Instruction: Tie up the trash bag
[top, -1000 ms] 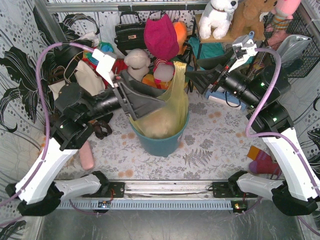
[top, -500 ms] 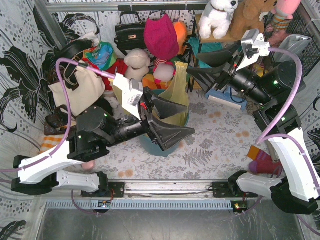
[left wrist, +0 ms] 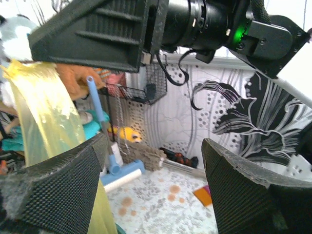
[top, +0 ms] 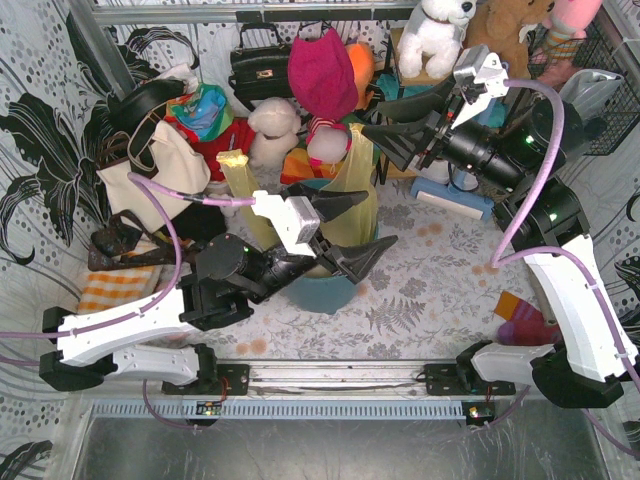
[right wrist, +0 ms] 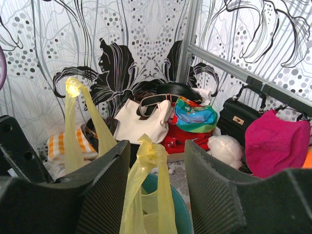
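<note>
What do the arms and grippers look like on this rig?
Both match: white shells on the lower links of the left arm and right arm, black joints and wrists, small green lights. A lilac cable loops along each; a white camera box tops each wrist. The left gripper and right gripper have broad black wedge fingers with ribbed pads.

Bag [top: 358, 180] translucent yellow-green. Bin [top: 330, 296] teal. Tote [top: 165, 175] cream, black-strapped. Handbag [top: 260, 68] black. Walls [right wrist: 112, 34] white, black floral-and-dot pattern. Tabletop [top: 430, 290] pale, grey leaf and orange blossom print.
</note>
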Motion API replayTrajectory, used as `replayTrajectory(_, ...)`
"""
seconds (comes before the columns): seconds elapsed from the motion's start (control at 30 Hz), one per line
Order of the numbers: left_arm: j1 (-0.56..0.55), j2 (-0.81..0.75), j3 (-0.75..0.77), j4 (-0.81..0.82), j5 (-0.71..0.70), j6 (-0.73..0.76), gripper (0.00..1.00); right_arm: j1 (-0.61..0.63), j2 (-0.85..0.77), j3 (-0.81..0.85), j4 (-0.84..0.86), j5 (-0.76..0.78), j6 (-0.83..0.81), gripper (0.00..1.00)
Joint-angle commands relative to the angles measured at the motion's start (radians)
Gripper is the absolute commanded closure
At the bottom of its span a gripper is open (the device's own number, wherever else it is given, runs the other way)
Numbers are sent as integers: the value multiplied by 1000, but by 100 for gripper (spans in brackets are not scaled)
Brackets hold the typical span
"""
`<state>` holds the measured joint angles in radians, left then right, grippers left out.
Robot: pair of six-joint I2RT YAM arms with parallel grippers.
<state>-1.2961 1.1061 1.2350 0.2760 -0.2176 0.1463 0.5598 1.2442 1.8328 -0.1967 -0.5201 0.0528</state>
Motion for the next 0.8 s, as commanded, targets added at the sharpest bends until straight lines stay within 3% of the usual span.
replayTrajectory(0.0, -5, -13, -30, 227, -79, 152, 14, -1, 4, 36, -21, -48, -55, 51)
replayTrajectory(0.33, -4, 3, -31, 259, -105, 222, 14, -2, 29, 56, -47, -29, -86, 57)
replayTrajectory(0.57, 14, 3, -33, 252, -88, 199, 16, -1, 38, 61, -55, -43, -91, 54)
replayTrajectory(0.77, 33, -1, -45, 257, -75, 175, 17, -1, 39, 57, -36, -48, -91, 67)
